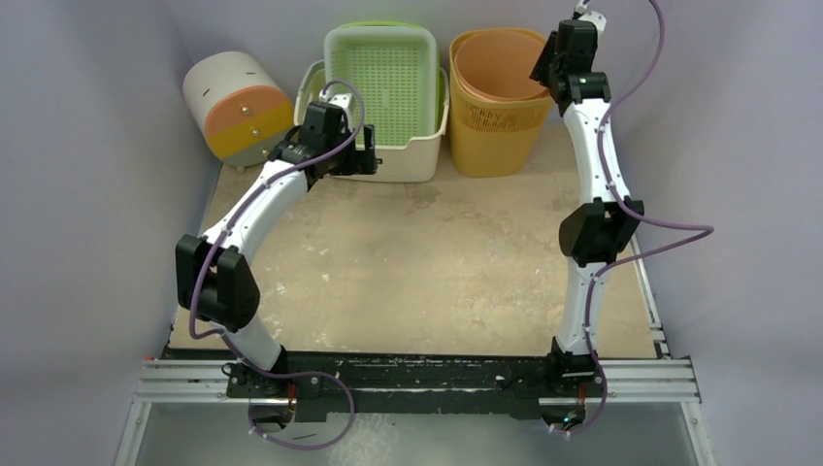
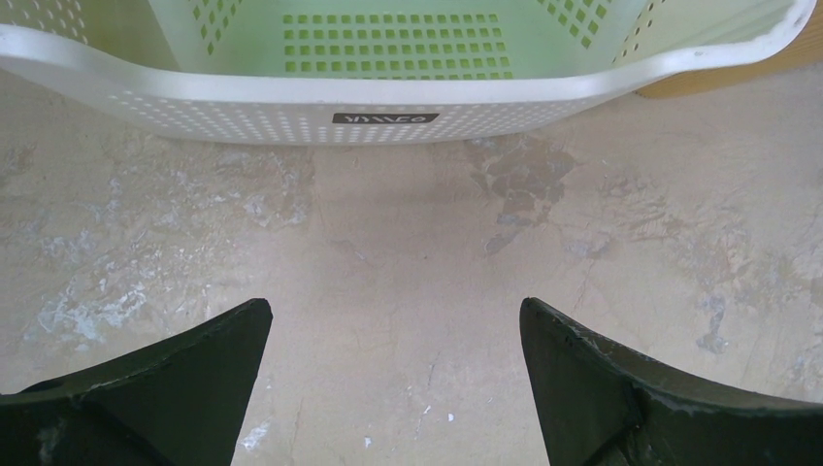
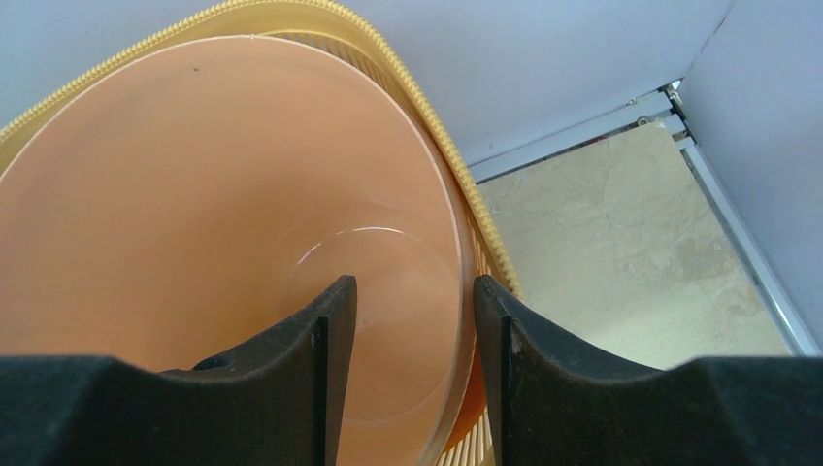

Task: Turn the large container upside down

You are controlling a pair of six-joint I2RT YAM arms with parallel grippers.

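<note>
Two arms work different ends of the back row, and the placement reads as a division of labour. The right gripper (image 3: 414,291) hangs over the large container, which by its height appears to be the yellow bin (image 1: 493,136) with the orange bucket (image 3: 194,194) nested inside it. It stands upright, mouth up, at the back right of the table (image 1: 437,282), just beside the white basket (image 2: 291,107) that carries a green basket (image 1: 380,73). Coming in from above at the rim suits a flip: a hold on the lip would let the wrist roll the whole thing over.

In the right wrist view the fingers are partly spread, about halfway. One finger dips inside the orange bucket and the other sits at its outer side, so the bucket's thin rim runs down between them, close to the outer finger. A clear gap shows, so nothing is pinched yet. Whether the outer pad touches the wall cannot be told.

The left gripper (image 2: 393,320) hovers well above bare tabletop in front of the white basket, fingers spread wide and holding nothing, apart from the basket's wall. It is probably waiting clear of the turn.

A round drum (image 1: 238,107) lies on its side at the back left, well apart from both grippers.
</note>
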